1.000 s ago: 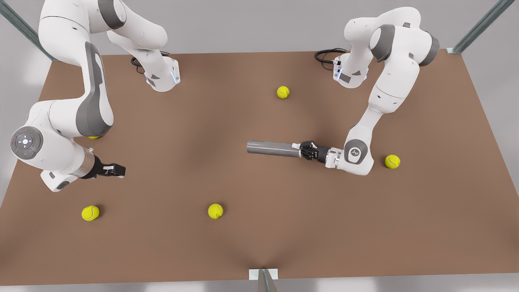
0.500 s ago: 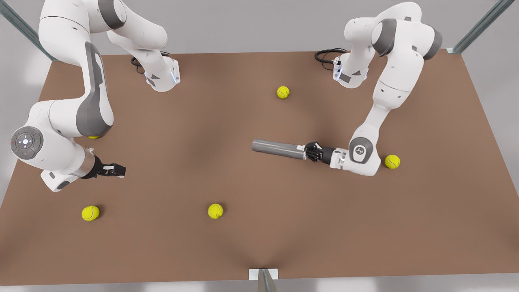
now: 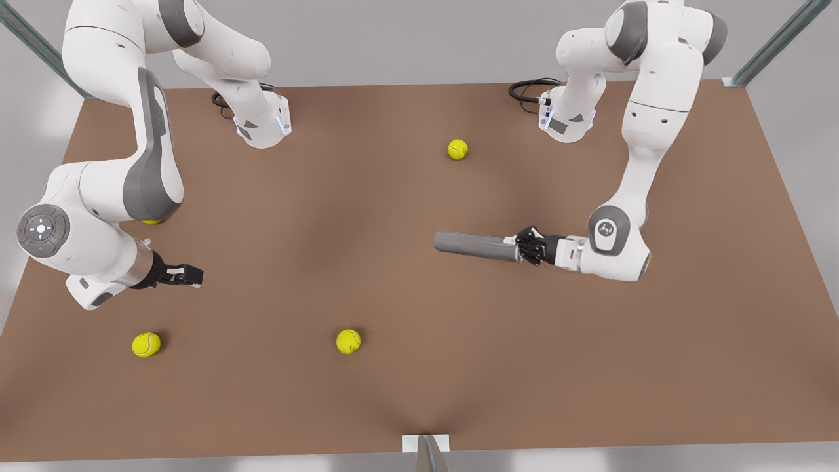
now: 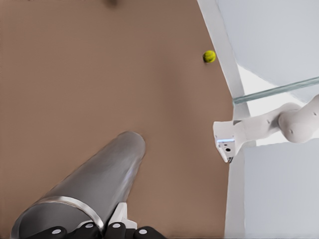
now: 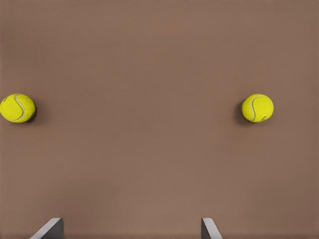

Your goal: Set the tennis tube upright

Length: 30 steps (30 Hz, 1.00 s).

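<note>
Shifted toward the front view's right, the tube lies level, clamped in the left gripper's jaws over the brown table; the right gripper waits, jaws apart.

Simulated robot test cell, not a lived-in room. Plain brown table, bare grey walls behind it. Metal frame struts rise at the table's far corners; a bracket sits at its near edge. Two white arm bases bolted along the table's far side, cables beside both. Yellow balls scattered on the table.
</note>
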Available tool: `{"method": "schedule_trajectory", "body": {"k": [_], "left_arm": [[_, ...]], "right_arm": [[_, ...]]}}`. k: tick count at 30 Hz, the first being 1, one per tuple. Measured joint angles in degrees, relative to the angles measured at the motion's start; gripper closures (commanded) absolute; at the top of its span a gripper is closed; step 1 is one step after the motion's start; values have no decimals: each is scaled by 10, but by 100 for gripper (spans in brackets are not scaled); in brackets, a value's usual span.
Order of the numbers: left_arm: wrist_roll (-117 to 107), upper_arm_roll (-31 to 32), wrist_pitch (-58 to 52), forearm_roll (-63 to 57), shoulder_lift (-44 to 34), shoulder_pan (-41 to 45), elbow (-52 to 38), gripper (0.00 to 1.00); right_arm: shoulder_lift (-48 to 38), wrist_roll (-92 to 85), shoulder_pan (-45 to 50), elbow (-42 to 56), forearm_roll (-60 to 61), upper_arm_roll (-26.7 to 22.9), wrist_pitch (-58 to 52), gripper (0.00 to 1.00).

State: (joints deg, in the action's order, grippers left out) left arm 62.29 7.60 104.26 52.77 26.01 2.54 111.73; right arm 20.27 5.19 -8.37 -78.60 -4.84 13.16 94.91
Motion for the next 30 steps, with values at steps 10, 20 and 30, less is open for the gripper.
{"method": "schedule_trajectory", "body": {"k": [10,20,30], "left_arm": [[-79,-4,4,-131,-118,7,0,79],[-207,0,22,-334,-216,35,-1,79],[-387,15,43,-470,-235,72,-5,79]], "right_arm": [[0,0,1,0,-5,0,0,0],[1,0,0,0,-5,0,1,0],[1,-1,0,0,-4,0,1,0]]}}
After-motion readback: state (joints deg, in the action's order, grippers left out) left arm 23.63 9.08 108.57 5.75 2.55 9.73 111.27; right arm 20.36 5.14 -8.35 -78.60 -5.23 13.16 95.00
